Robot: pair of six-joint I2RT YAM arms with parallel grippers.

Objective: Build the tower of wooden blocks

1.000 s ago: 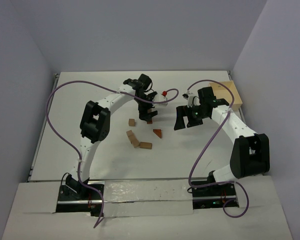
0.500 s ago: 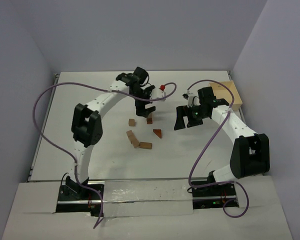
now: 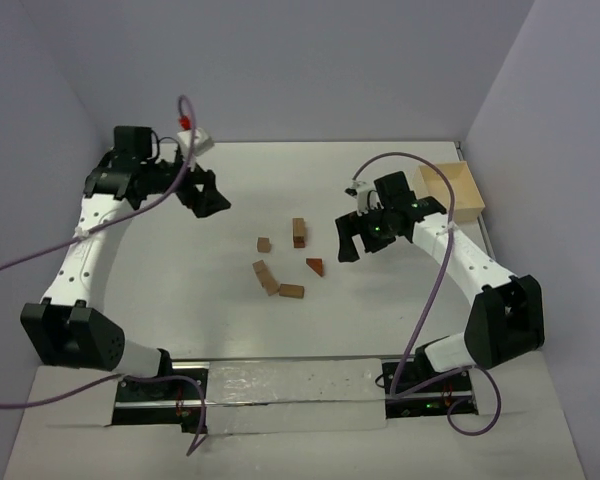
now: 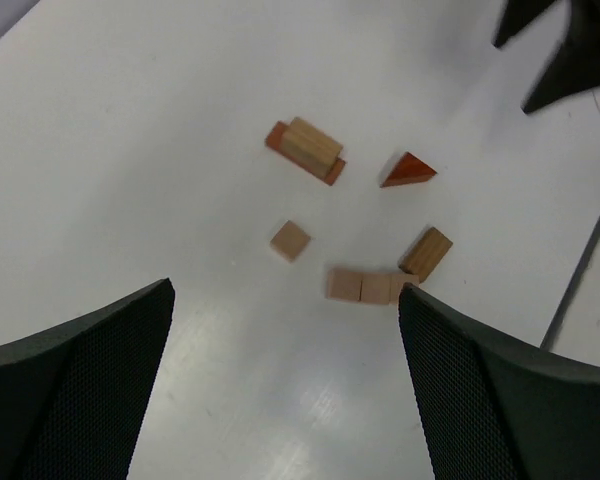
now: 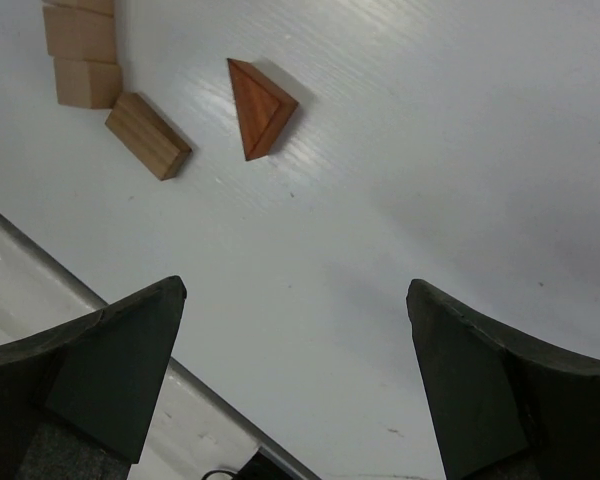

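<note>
Mid-counter (image 3: 160, 270): wood block tower (image 3: 299, 232), two levels only, a tan block atop a reddish-brown one. Just near-right of the tower, a red-brown wedge (image 3: 315, 266); near-left of it, a small cube (image 3: 264, 244); farther toward the arm bases, a short row of tan blocks (image 3: 266, 277) touching a brown bar (image 3: 292, 291). Well left of the tower, left fingers (image 3: 208, 198), wide apart, nothing between. Just right of the tower, right fingers (image 3: 348, 238), likewise spread and empty. Far right of it, a pale wooden box (image 3: 456, 190).
</note>
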